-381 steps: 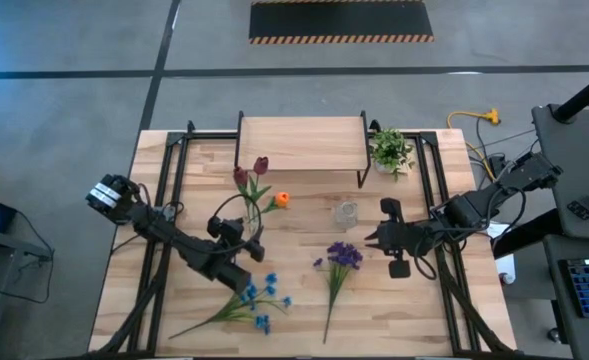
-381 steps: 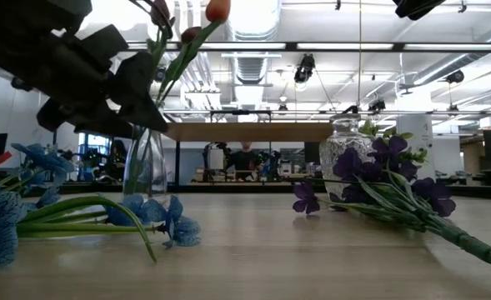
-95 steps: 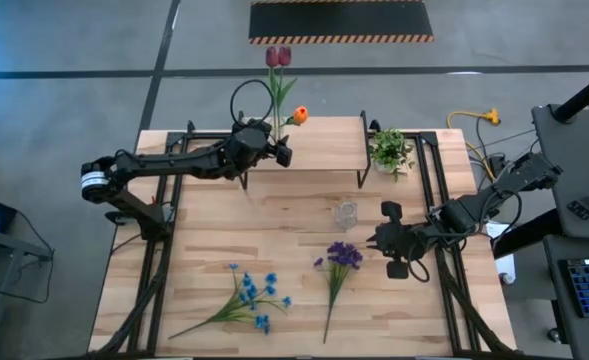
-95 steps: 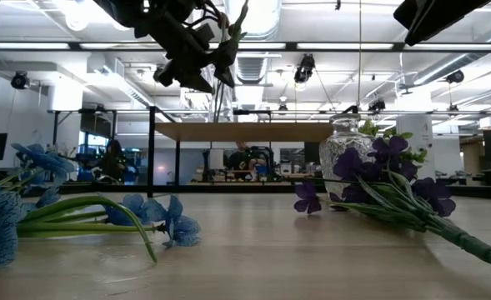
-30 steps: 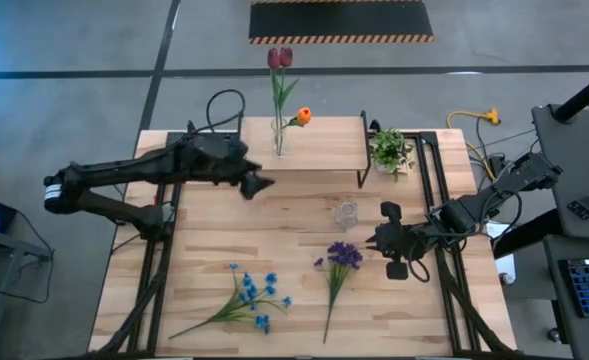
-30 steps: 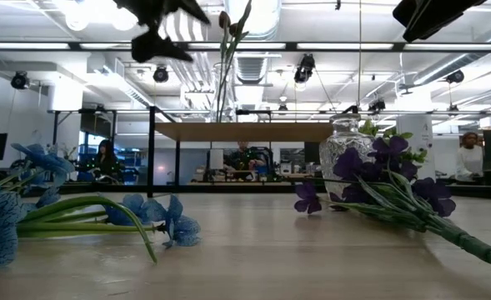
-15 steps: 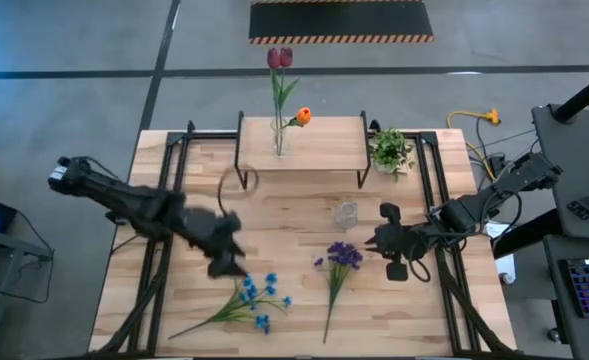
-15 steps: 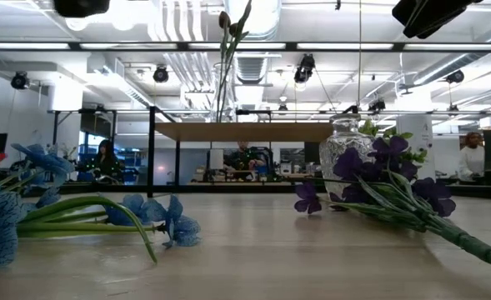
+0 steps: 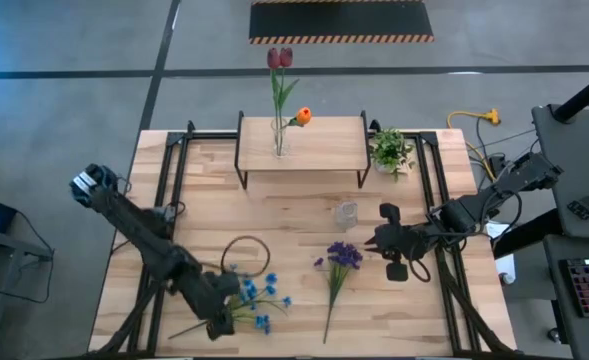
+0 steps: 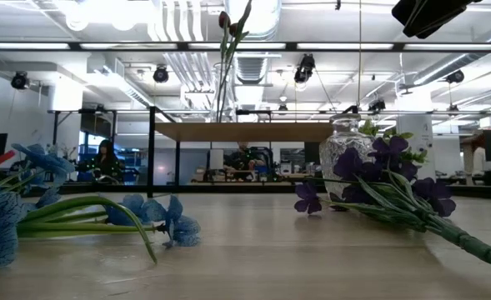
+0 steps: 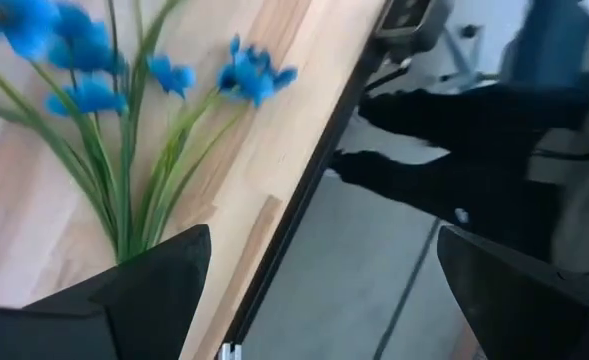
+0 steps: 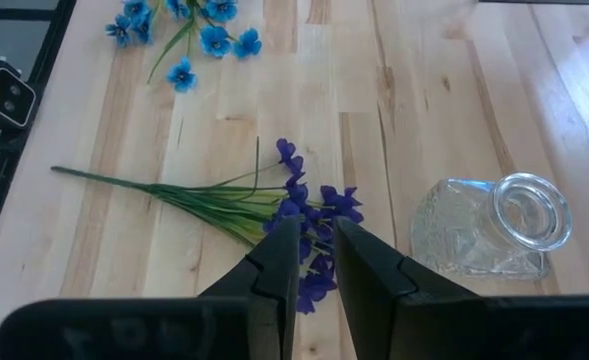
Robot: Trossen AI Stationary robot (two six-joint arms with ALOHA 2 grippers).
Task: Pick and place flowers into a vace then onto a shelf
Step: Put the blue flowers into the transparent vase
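1. Since the tulips and orange bud (image 9: 279, 90) already stand in a slim glass vase (image 9: 277, 143) on the shelf (image 9: 319, 145) at the table's 12 o'clock edge, the loose ones are what's left: the blue spray (image 9: 249, 300) down around 7 o'clock and the purple bunch (image 9: 340, 262) near 5 o'clock, both lying flat on the table (image 9: 294, 215).
2. The left gripper (image 9: 217, 318) sits right over the blue spray's stems with its fingers spread wide and nothing in them. The wrist view has the green stems running down behind the left-hand finger.
3. The right gripper (image 9: 376, 240) hangs near 3 o'clock, fingers pinched nearly together on nothing, pointing at the purple bunch with the squat glass jar (image 9: 346, 214) just beside it.
4. My guess on handling: these fakes are super light, the stems look thin and springy, and the blossoms are soft and floppy.
5. I'd grab the blue spray low, where the stems bundle together, not up at the blossoms. It'll probably droop at the flower end and could twist in the grip.
6. The glass jar looks slick and fragile, so go easy around it.
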